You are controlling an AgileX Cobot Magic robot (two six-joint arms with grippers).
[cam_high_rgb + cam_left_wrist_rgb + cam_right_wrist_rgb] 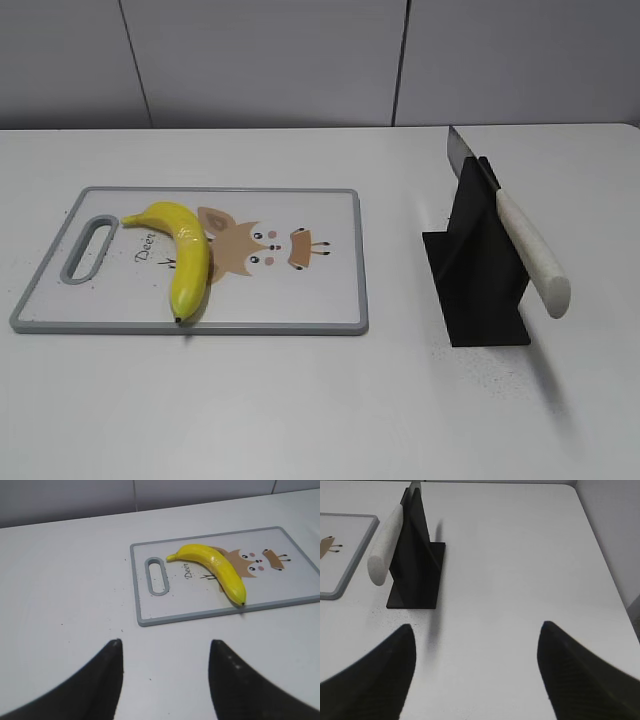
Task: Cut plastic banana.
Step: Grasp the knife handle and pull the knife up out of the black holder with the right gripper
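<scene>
The yellow plastic banana point(182, 252) lies on the left half of a white, grey-rimmed cutting board point(340, 300), its dark tip at the near edge. It also shows in the left wrist view point(215, 570). A knife with a white handle point(530, 250) rests in a black stand point(478, 280) to the right; it also shows in the right wrist view point(385, 545). My left gripper point(165, 647) is open and empty over bare table, in front of the board's left half. My right gripper point(477, 630) is open and empty, near and right of the stand. Neither arm shows in the exterior view.
The cutting board point(150, 615) has a handle slot point(156, 575) and a deer print. The table's right edge point(610, 575) runs close to the right gripper. A grey panelled wall stands behind the table. Small dark specks dot the tabletop.
</scene>
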